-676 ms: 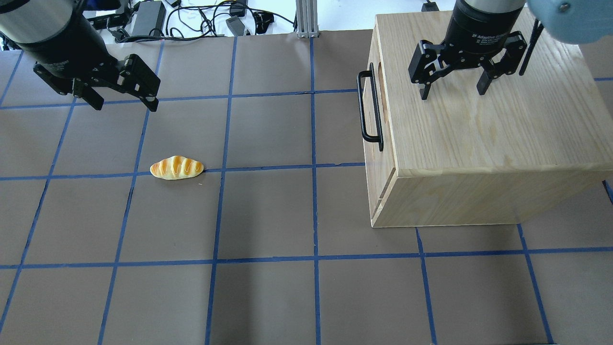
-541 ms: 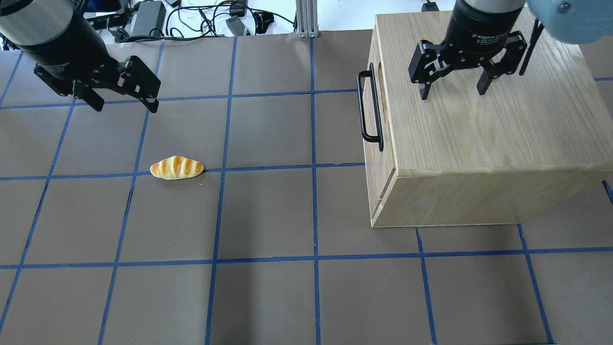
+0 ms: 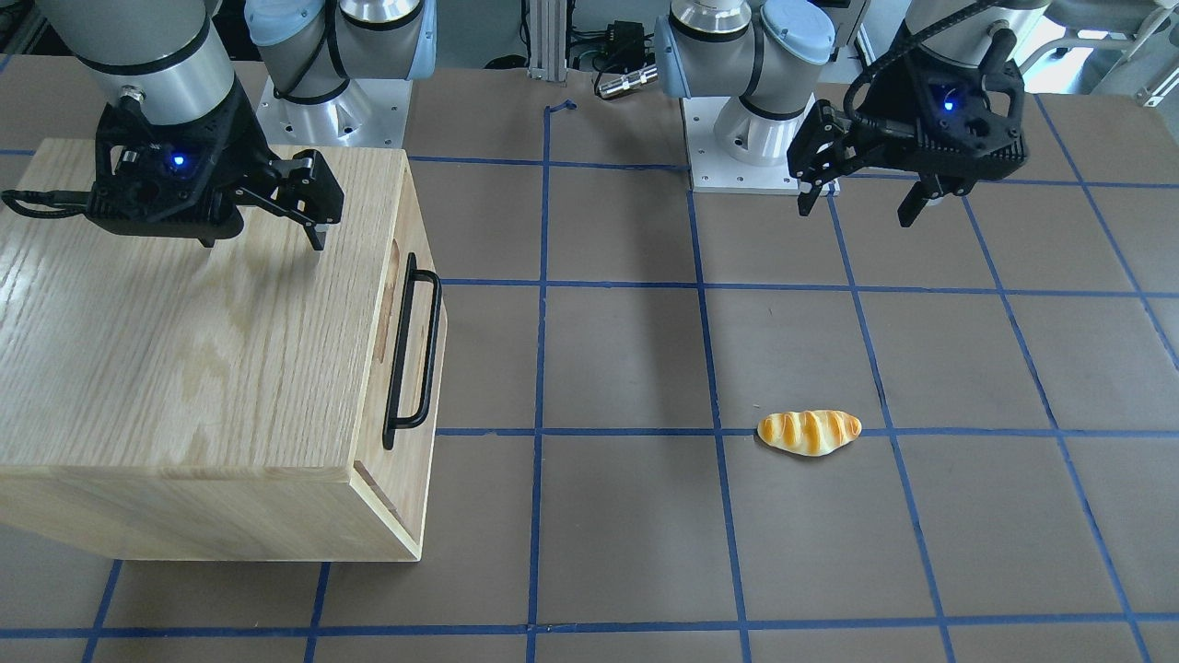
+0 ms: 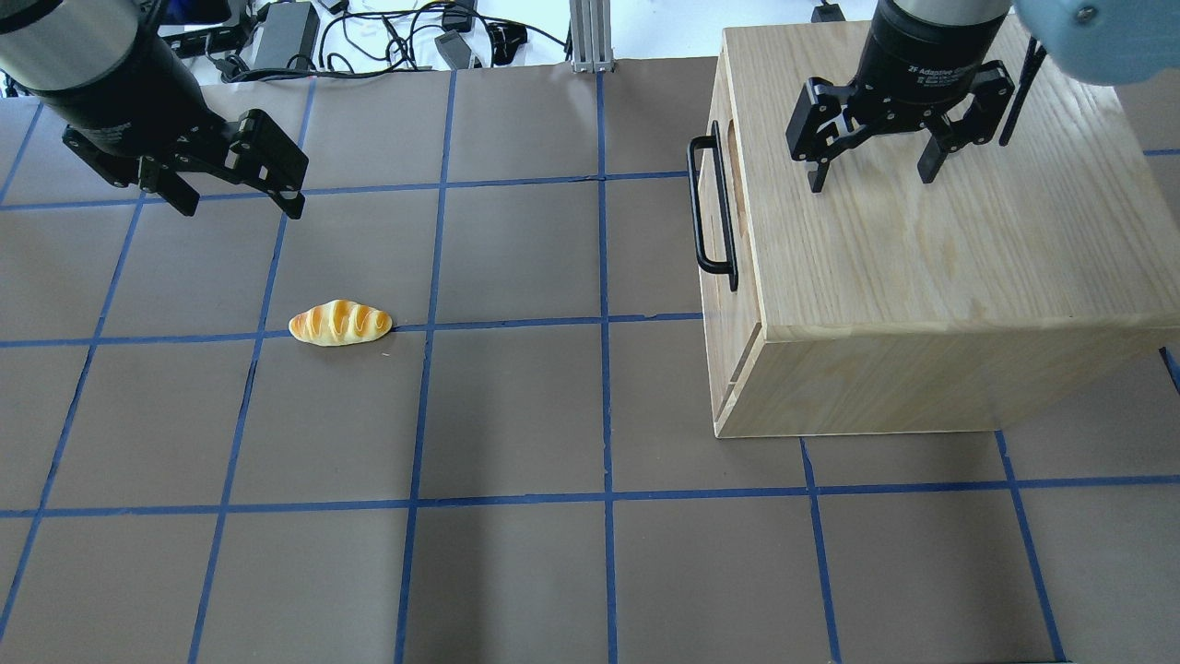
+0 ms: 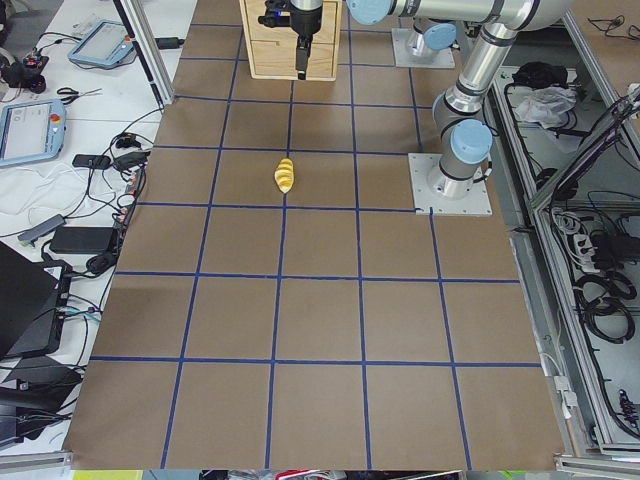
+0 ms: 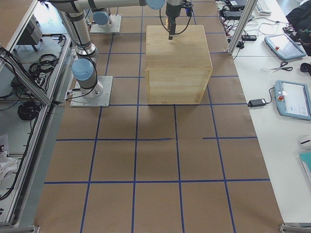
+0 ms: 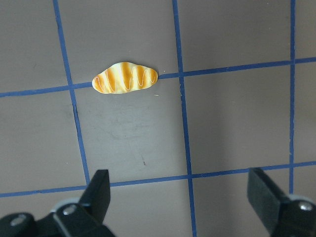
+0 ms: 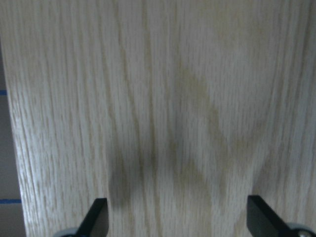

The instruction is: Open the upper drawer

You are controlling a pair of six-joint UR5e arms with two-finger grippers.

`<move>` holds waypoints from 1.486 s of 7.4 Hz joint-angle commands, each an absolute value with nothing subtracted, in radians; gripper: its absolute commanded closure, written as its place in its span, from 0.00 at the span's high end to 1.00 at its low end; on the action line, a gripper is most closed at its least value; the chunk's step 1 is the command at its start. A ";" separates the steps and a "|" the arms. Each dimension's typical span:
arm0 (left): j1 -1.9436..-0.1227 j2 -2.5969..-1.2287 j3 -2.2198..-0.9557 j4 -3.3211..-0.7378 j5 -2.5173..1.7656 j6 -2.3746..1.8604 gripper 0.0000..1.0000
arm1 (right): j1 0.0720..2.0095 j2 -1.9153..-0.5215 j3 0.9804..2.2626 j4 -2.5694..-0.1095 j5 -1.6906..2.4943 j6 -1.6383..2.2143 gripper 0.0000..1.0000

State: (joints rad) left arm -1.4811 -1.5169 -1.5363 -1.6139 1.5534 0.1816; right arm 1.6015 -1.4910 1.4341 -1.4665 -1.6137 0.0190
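Observation:
The upper drawer [image 4: 717, 212] is shut in the oak cabinet [image 4: 922, 277]. Its front faces the table's middle and carries a long black bar handle [image 4: 705, 207], which also shows in the front view [image 3: 429, 350]. My right gripper [image 4: 871, 180] hangs open and empty just above the cabinet top, well behind the handle. It also shows in the front view [image 3: 262, 241] and the right wrist view [image 8: 178, 222]. My left gripper [image 4: 240, 205] is open and empty above the table at the far left. It also shows in the front view [image 3: 855, 214] and the left wrist view [image 7: 180, 197].
A toy bread roll [image 4: 339, 323] lies on the brown mat between my left gripper and the cabinet, and shows in the left wrist view [image 7: 125, 78]. Cables and power bricks [image 4: 286, 37] lie beyond the table's far edge.
My left gripper has not moved. The right gripper, drawer and bread roll have not moved.

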 commanded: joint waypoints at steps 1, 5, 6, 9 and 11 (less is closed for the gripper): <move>-1.477 -1.528 -1.532 -1.614 1.552 0.179 1.00 | 1.601 -1.491 1.433 -1.466 -1.614 0.020 1.00; -1.459 -1.552 -1.539 -1.566 1.552 0.178 1.00 | 1.600 -1.491 1.433 -1.466 -1.614 0.020 1.00; -1.463 -1.561 -1.536 -1.554 1.555 0.170 1.00 | 1.601 -1.491 1.433 -1.466 -1.614 0.018 1.00; -1.553 -1.610 -1.537 -1.407 1.534 0.045 1.00 | 1.601 -1.491 1.434 -1.466 -1.614 0.020 1.00; -1.641 -1.655 -1.534 -1.335 1.466 -0.071 1.00 | 1.601 -1.491 1.433 -1.466 -1.614 0.020 1.00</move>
